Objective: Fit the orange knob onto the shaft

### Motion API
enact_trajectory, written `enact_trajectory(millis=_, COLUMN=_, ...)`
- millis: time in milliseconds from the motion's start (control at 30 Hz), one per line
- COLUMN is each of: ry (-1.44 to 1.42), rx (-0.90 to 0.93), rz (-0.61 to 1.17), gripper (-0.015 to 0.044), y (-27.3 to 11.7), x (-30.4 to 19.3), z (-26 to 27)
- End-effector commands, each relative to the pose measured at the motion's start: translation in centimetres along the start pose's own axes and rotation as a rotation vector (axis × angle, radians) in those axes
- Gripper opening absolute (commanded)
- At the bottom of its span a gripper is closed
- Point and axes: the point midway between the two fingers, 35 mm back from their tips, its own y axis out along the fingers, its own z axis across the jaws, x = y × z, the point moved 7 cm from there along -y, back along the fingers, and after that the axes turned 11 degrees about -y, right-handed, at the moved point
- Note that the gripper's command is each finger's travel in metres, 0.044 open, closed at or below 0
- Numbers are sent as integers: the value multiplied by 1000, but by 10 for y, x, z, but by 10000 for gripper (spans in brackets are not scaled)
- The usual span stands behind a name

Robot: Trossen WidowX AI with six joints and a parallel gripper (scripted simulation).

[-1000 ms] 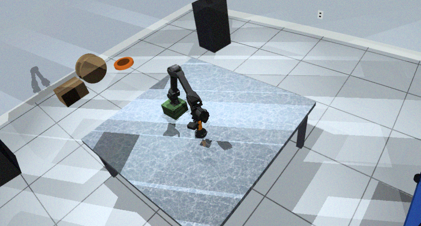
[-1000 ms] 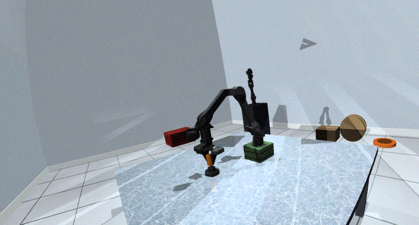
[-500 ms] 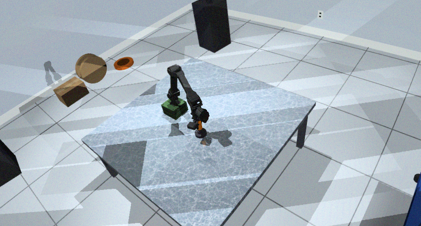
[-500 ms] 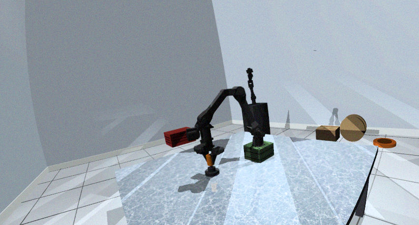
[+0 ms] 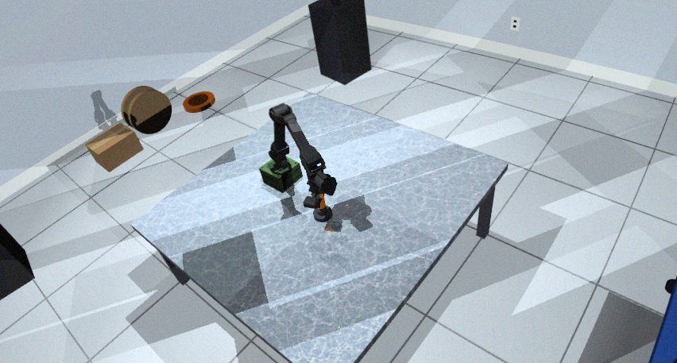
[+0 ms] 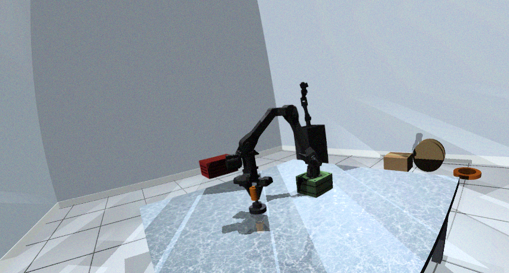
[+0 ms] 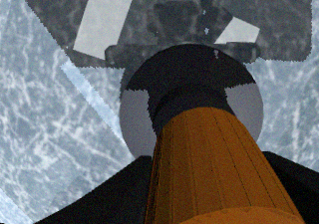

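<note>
The orange knob (image 5: pixel 323 201) (image 6: pixel 253 193) (image 7: pixel 214 174) is held roughly upright above the round pedestal (image 5: pixel 323 214) (image 6: pixel 257 210) (image 7: pixel 136 121). My gripper (image 5: pixel 322 199) (image 6: pixel 254 190) (image 7: pixel 205 165) is shut on the knob, with a dark finger at each side in the wrist view. The knob's lower end is over the dark raised centre of the pedestal, and a dark part shows between the knob and the wide base. The D-shaped shaft cannot be made out. Whether its tip is inside the knob's hole, and where the flat sides lie, is hidden.
The arm's base stands at the green crate (image 5: pixel 281 175) (image 6: pixel 315 184) on the marbled table (image 5: pixel 378 246) (image 6: pixel 199 242). A red crate (image 6: pixel 213 166), a tan box (image 5: pixel 114 147) (image 6: pixel 397 162) and an orange ring (image 5: pixel 187 107) (image 6: pixel 459 175) are beyond the table.
</note>
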Motion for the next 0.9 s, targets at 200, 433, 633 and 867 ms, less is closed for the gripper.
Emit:
enact_trajectory(millis=200, ry=-67, rx=1, rz=0, gripper=0, y=3, x=-2, z=2)
enact_trajectory(millis=433, ry=-67, rx=1, rz=-1, gripper=0, y=4, x=-1, z=2)
enact_trajectory(millis=633, ry=-67, rx=1, rz=-1, gripper=0, y=2, x=-1, z=2)
enact_trajectory(millis=867, ry=-121, rx=0, rz=-1, gripper=0, y=-1, x=1, z=1)
